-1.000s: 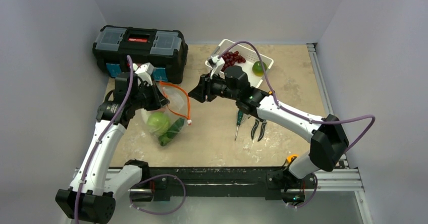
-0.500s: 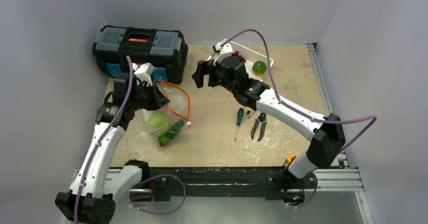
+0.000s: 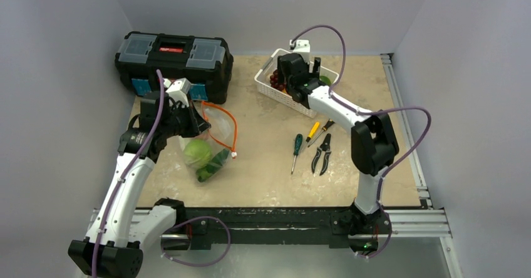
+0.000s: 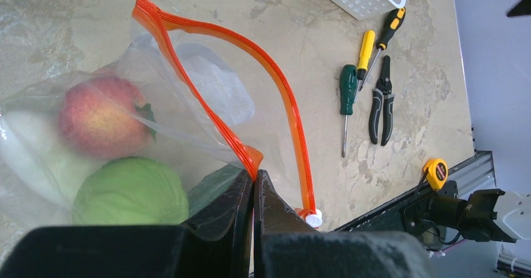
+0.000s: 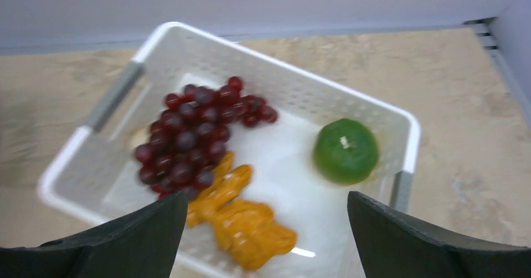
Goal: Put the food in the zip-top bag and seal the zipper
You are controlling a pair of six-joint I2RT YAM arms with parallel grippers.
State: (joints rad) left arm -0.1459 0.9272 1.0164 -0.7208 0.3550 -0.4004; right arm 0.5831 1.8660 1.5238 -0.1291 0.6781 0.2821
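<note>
At the table's left, beside the toolbox (image 3: 172, 56): the zip-top bag (image 3: 210, 141), with a peach (image 4: 94, 115), a cabbage (image 4: 128, 193) and a cucumber (image 3: 213, 163) inside. Its zipper (image 4: 278, 96) is being pinched by the left gripper (image 4: 253, 181), fingers pressed together on the orange strip, and the mouth is being held agape. In the white basket (image 5: 156, 37), grapes (image 5: 188, 134), a green fruit (image 5: 345, 151) and an orange piece (image 5: 244, 225) are being hovered over by the right gripper (image 5: 266, 228), jaws spread wide. Risks, as judged: the round fruit being nudged aside and rolled by an off-centre closure; the thin strip being pulled from the pinch, collapsing the mouth.
</note>
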